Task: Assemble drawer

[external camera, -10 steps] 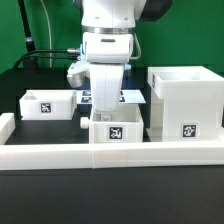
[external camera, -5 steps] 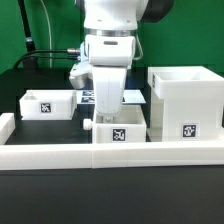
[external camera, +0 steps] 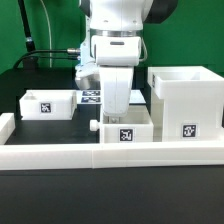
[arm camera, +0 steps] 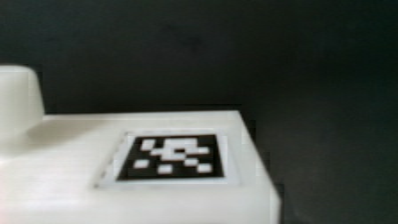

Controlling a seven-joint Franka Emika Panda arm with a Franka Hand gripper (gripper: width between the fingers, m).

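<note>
A white drawer tray (external camera: 138, 126) with a tag on its front and a small knob (external camera: 93, 125) on the side facing the exterior view's left stands just behind the border wall. My gripper (external camera: 118, 106) reaches down into it from above, shut on the tray's wall; its fingertips are hidden. The cube-like drawer housing (external camera: 185, 100) stands open-topped, close on the exterior view's right of this tray. A second tray (external camera: 46, 104) lies at the exterior view's left. The wrist view shows only the held tray's tagged surface (arm camera: 169, 190) up close and a blurred white part (arm camera: 15, 100) beside it.
The long low white border wall (external camera: 60, 155) runs across the front. The marker board (external camera: 88, 96) lies behind the arm. Cables hang at the back on the exterior view's left, before a green backdrop.
The gripper and the middle tray have moved together toward the exterior view's right, closer to the housing.
</note>
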